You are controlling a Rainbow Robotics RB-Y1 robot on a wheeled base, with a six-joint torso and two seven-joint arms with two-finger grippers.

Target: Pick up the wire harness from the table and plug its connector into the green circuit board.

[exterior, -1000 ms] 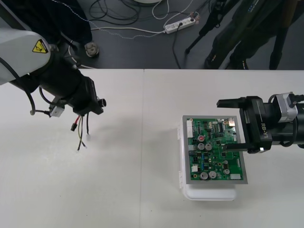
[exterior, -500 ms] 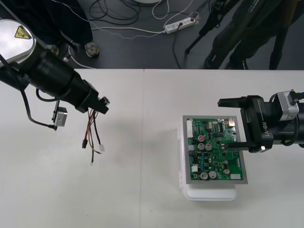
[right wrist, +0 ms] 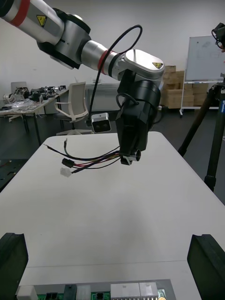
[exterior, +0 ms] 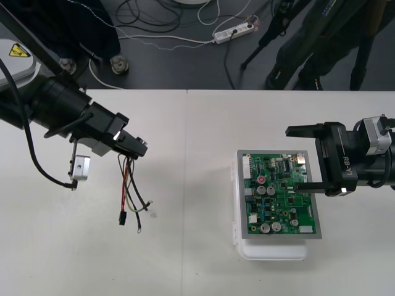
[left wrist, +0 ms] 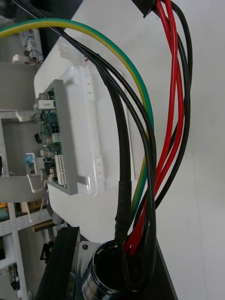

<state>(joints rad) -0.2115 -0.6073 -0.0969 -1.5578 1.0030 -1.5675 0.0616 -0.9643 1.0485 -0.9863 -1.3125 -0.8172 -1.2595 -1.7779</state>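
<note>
Seen from above, a pale tabletop (exterior: 197, 259) carries a white base (exterior: 274, 251) on its right side. The base works like a shallow tray, and a green circuit board (exterior: 278, 194) sits on top of it on a grey plate, covering most of it, with a strip of white rim left bare at the near and left edges.

The left claw (exterior: 133, 148) is over the left part of the tabletop. It is closed on the wire harness (exterior: 126, 185), gripping it at the round metal socket (left wrist: 105, 274). From there the red, black and green wires hang loose below the claw, ending in a small black plug (exterior: 122, 218). The right wrist view shows the wires lifted clear of the tabletop. The harness is well apart from the board, and the plug is not in it.

The right claw (exterior: 307, 158) is at the board's right edge, its two black fingers (exterior: 302, 131) spread wide and holding nothing.
</note>
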